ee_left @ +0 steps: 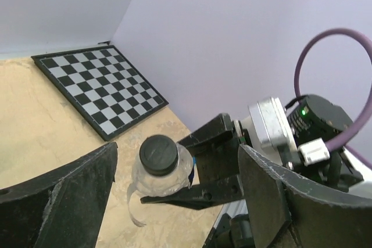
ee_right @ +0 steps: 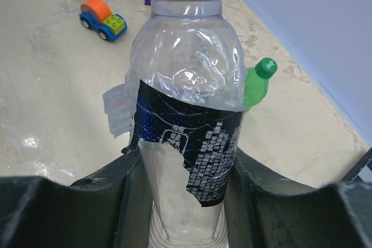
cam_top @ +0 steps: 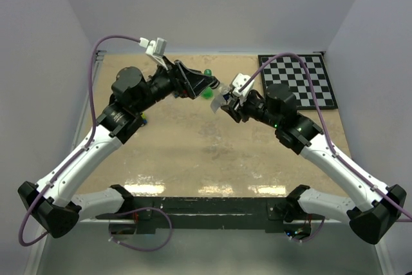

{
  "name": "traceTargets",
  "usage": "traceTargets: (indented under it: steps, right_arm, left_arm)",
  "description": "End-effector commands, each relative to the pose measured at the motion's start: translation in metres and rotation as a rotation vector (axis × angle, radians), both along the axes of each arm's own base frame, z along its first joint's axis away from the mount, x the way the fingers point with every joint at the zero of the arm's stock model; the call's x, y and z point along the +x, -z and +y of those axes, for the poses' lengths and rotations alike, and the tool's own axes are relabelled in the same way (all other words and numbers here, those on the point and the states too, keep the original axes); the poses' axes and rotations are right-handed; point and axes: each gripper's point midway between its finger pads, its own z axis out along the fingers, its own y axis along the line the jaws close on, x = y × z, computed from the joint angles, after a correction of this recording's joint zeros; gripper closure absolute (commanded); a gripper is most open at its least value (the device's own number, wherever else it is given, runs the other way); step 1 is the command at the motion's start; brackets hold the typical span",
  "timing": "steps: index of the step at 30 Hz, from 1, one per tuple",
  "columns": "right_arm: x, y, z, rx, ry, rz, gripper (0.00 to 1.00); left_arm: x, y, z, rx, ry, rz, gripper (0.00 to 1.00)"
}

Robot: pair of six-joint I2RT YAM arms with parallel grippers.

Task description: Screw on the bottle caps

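Over the far middle of the table [ee_right: 52, 85], the two arms meet tip to tip. The right gripper [ee_right: 183, 161] is clenched on the lower body of the clear bottle [ee_right: 186, 85], one finger pressed against each side of its torn dark label, and holds it off the table with its neck pointing toward the left arm. The black cap [ee_left: 158, 154] sits on that neck; whether it is threaded fully down cannot be told. The left gripper [cam_top: 212, 86] is released: in its wrist view the two dark fingers [ee_left: 75, 196] stand wide apart on either side of the black cap, with a clear gap on each side, so they touch neither the cap nor the bottle. The bottle's upper part is crumpled and see-through, and a loose strip of label hangs off one side. Behind and just to one side of the clear bottle, the green bottle [ee_right: 254, 91] stands upright on the table with the green cap [ee_right: 266, 67] on its top, close to the wall; how tightly that cap sits cannot be judged. A toy car [ee_right: 103, 18] of blue, green and orange bricks rests on the table well apart from both bottles. A black-and-white checkerboard [ee_left: 99, 88] lies flat in the far right corner of the table, against the wall.
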Motion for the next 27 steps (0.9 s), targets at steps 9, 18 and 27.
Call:
traceTargets:
  steps: [9,18,27]
  right_arm:
    - [0.003,-0.019,-0.004,0.009,0.053,-0.081,1.00]
    - [0.002,-0.020,0.000,0.010,0.042,-0.081,1.00]
    - [-0.001,-0.020,0.002,0.015,0.033,-0.078,1.00]
  left_arm:
    - [0.013,0.008,-0.023,0.046,-0.071,0.120,0.24]
    - [0.011,0.013,-0.028,0.043,-0.068,0.122,0.36]
    - [0.008,0.009,-0.028,-0.012,-0.085,0.123,0.40]
